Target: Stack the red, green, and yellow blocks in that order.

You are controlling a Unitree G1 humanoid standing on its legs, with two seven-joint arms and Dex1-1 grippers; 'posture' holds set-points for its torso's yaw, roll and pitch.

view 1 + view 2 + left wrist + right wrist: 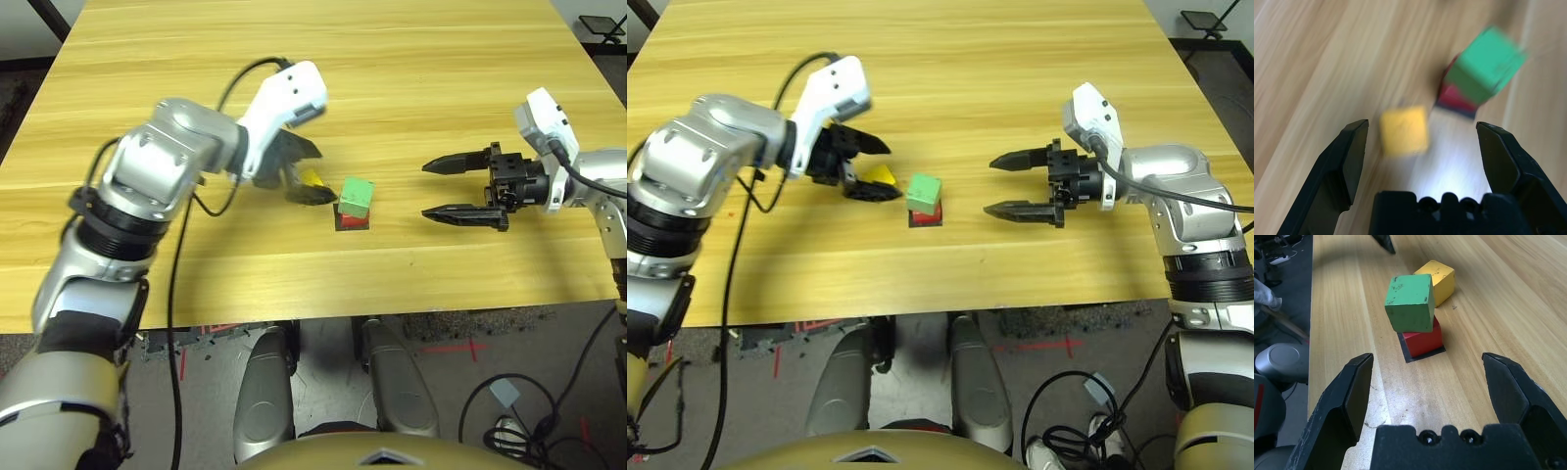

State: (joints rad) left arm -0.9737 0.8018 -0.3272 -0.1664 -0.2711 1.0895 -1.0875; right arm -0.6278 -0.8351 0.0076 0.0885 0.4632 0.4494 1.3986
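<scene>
The green block [1409,302] is seated on the red block [1422,340], turned slightly out of square with it and overhanging it on one side. The red block rests on a flat black square patch [1415,355] on the wooden table [392,78], near the table's centre. The yellow block [1439,280] lies directly on the table, just beside the stack at roughly 10 o'clock from it in the head views; whether it touches the stack cannot be told.

The left gripper [1418,147] is positioned low over the table at 9 o'clock from the stack. Its jaws are spread wide and nothing is held. In the left wrist view the yellow block is seen between the two fingers [1349,156], nearer to one of them and apart from both.

The right gripper [1017,184] is located at 3 o'clock from the stack, well apart from it, with its fingertips directed toward the blocks. Its jaws are likewise released and empty; in the right wrist view the stack is framed in the gap between the fingers [1347,396], at a distance beyond their tips.
</scene>
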